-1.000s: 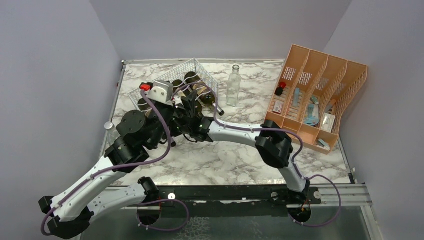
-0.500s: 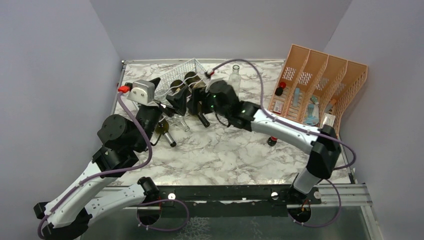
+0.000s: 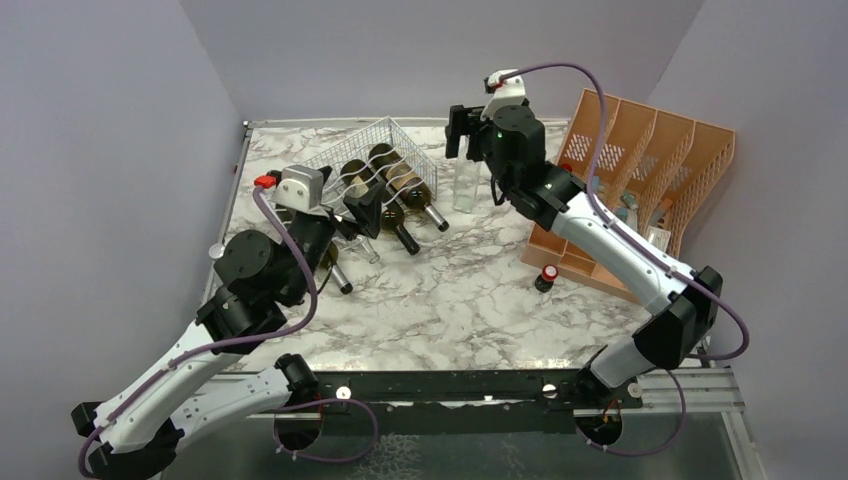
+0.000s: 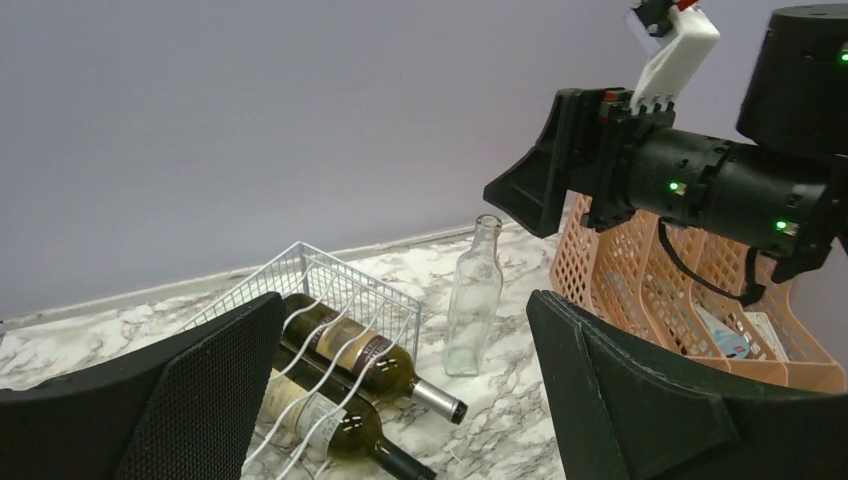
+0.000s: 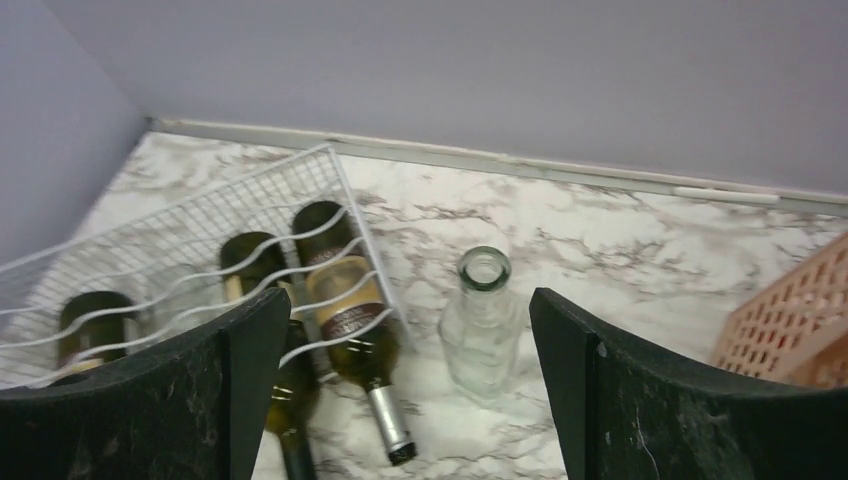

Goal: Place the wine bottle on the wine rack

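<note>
Right gripper (image 3: 460, 132): raised over the back of the table, fingers apart, nothing between them; in its wrist view the bottle's open mouth sits between the two fingers, below them and off toward the right one. Item, wine bottle (image 3: 466, 190): clear glass, uncorked, apparently empty, upright on the marble table (image 3: 450, 300), just right of the rack and left of the orange file organiser (image 3: 640, 170), touching neither. Item, wine rack (image 3: 400, 140): white wire, set at an angle near the back left, dark labelled bottles (image 3: 400, 180) already lying in its wavy cradles with necks pointing out toward the front; which cradle is free is hard to tell from these views. Item, left gripper (image 3: 362, 208): fingers apart, empty, held just in front of the rack's open face. Item, small red-capped object (image 3: 548, 275): on the table beside the organiser, out of the way. Handling note, as judgement: centre over the bottle before descending, come straight down, and close on the body below the shoulder, not the thin neck, since bare glass is slick and a tall bottle tips at a nudge. Lift clear, lay it level with base leading, and feed it into an open cradle without knocking the stored necks or the left gripper.
</note>
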